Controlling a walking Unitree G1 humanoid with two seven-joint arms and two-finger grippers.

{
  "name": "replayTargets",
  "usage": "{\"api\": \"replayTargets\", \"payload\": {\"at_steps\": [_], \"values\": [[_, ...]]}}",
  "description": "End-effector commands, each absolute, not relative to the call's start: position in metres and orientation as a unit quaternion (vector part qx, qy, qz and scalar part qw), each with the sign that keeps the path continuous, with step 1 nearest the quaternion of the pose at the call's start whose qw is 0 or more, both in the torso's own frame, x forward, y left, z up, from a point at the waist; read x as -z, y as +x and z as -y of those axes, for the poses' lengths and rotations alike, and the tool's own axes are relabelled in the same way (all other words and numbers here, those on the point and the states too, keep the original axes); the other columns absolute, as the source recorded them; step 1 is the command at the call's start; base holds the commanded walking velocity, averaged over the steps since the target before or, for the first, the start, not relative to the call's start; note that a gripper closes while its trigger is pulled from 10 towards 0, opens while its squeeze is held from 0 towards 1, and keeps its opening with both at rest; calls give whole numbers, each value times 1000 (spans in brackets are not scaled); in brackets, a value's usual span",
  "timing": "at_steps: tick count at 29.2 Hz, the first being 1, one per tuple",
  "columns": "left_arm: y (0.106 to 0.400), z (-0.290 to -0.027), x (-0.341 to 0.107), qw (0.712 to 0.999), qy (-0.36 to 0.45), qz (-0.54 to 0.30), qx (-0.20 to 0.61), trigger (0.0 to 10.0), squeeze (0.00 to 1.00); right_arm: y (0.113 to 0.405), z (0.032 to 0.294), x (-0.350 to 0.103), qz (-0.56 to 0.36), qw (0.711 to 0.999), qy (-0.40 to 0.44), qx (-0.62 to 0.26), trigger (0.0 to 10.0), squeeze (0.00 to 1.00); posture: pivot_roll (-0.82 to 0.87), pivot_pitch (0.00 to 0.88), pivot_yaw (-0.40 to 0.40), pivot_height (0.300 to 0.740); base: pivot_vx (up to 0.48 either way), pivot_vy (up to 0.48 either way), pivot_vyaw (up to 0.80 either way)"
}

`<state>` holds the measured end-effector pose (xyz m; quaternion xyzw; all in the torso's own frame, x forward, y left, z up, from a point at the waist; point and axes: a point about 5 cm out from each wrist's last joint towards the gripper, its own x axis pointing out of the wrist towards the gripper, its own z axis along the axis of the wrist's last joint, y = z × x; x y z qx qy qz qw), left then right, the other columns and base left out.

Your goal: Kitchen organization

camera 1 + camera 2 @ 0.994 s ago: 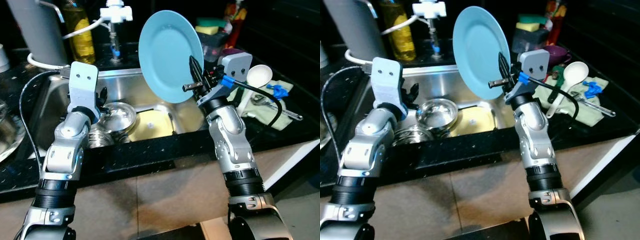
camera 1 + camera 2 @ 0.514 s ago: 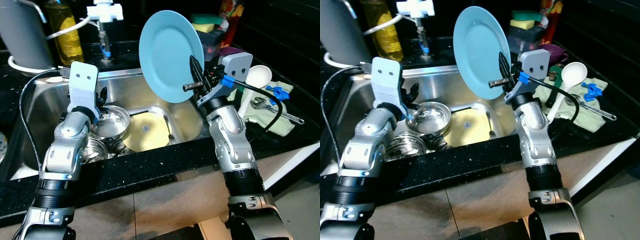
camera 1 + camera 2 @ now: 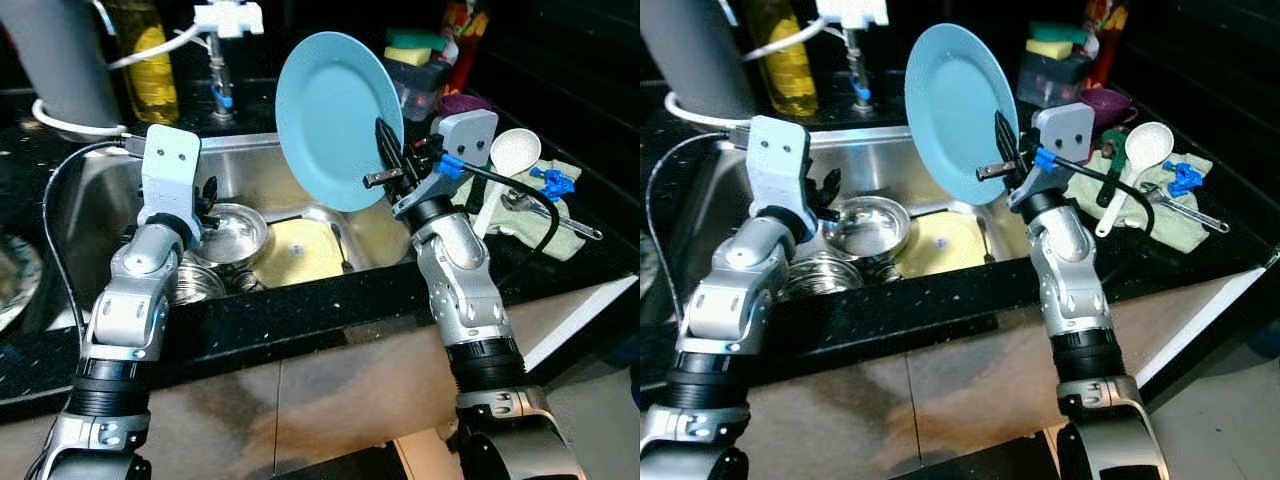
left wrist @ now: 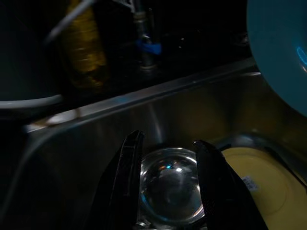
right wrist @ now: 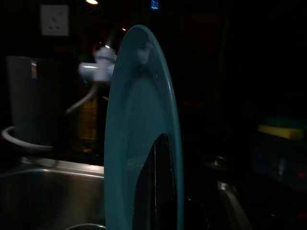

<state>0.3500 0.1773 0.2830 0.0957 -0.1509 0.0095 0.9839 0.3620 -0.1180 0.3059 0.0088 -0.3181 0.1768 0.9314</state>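
Black speckled tabletop (image 3: 300,310) along the front, with a steel sink (image 3: 250,170) sunk into it. Held upright above the sink's right half, a light blue plate (image 3: 335,115), its rim clamped between the jaws of the right gripper (image 3: 388,150); one black finger (image 5: 156,187) lies flat against the plate's face, the other is hidden behind the plate. Plate clear of the basin and everything in it, tilted slightly, face turned toward the left arm.

Down in the basin: a yellow plate (image 3: 295,252) flat on the bottom, toward the front right; a steel bowl (image 3: 232,228) just beside it on the left, overlapping its edge; further steel vessels (image 3: 195,282) stacked toward the front left corner.

Left gripper (image 4: 168,167) poised over the steel bowl, jaws apart, the bowl seen between the two fingers (image 4: 127,177); whether they touch it cannot be told.

At the tabletop's back edge: a grey container (image 3: 60,55) near the left corner, a yellow bottle (image 3: 150,60) next to it, a white tap (image 3: 228,18) behind the sink. On the right side of the tabletop: a pale green cloth (image 3: 540,210) carrying a white ladle (image 3: 510,160), a metal tool (image 3: 550,215) and a blue clip (image 3: 553,182). Further back, a yellow and green sponge (image 3: 415,48) on a dark box.
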Motion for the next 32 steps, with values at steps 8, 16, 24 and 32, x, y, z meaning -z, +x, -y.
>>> {"api": "replayTargets", "payload": {"at_steps": [8, 16, 24, 32], "values": [[350, -180, -279, 984, 121, 131, -3, 10000, 0, 378, 104, -291, 253, 939, -53, -228, 10000, 0, -32, 140, -53, 740, 0, 0, 0], [356, -183, -274, 982, 166, 86, 37, 10000, 0, 398, 92, -280, 198, 933, -145, -263, 10000, 0, -12, 165, -37, 740, 0, 0, 0], [354, -180, -264, 969, 212, 26, 120, 10000, 0, 411, 77, -295, 182, 923, -225, -254, 10000, 0, 22, 208, -29, 740, 0, 0, 0], [353, -177, -259, 966, 195, -15, 168, 10000, 0, 412, 57, -293, 148, 900, -283, -297, 10000, 0, 32, 212, -29, 740, 0, 0, 0]]}}
